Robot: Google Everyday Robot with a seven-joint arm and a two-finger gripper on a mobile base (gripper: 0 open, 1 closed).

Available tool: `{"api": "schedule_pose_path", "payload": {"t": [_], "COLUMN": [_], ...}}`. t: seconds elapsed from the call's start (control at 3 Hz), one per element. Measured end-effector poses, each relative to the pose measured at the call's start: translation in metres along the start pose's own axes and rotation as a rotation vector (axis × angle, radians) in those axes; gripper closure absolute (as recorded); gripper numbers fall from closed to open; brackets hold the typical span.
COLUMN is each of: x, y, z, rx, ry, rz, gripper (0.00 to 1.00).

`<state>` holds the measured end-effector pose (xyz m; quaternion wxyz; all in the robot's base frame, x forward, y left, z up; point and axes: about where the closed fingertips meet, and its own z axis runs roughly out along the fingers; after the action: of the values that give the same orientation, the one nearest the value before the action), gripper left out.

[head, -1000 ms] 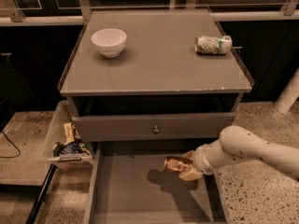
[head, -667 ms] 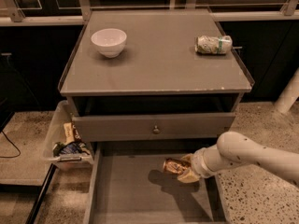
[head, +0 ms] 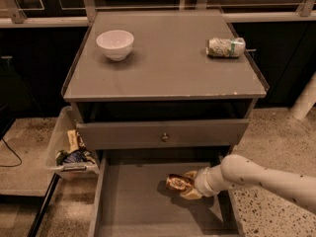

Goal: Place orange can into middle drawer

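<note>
The orange can (head: 177,182) is a shiny orange-gold can lying on its side, held over the far part of the middle drawer (head: 138,206), which stands pulled out with its flat grey floor showing. My gripper (head: 190,185) reaches in from the right on a white arm and is shut on the can, low above the drawer floor. The can casts a shadow on the floor just left of it.
Above is a drawer front with a small round knob (head: 165,138). On the cabinet top stand a white bowl (head: 115,44) and a pale green-and-white can (head: 225,47) lying on its side. A clear bin of snack packets (head: 69,149) sits left of the cabinet.
My gripper and the orange can have moved slightly left and lower into the drawer. Nothing else has moved.
</note>
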<state>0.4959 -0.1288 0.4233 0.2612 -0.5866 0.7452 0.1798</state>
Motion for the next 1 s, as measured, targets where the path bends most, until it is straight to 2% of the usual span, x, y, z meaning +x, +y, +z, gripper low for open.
{"api": "schedule_pose_path", "payload": {"t": [0.67, 1.0], "x": [0.014, 0.015], "y": [0.004, 0.004], "z": [0.038, 0.04], "rx": [-0.001, -0.002], "ry": [-0.057, -0.058], "rz": [-0.034, -0.034], "gripper": [1.0, 0.82]}}
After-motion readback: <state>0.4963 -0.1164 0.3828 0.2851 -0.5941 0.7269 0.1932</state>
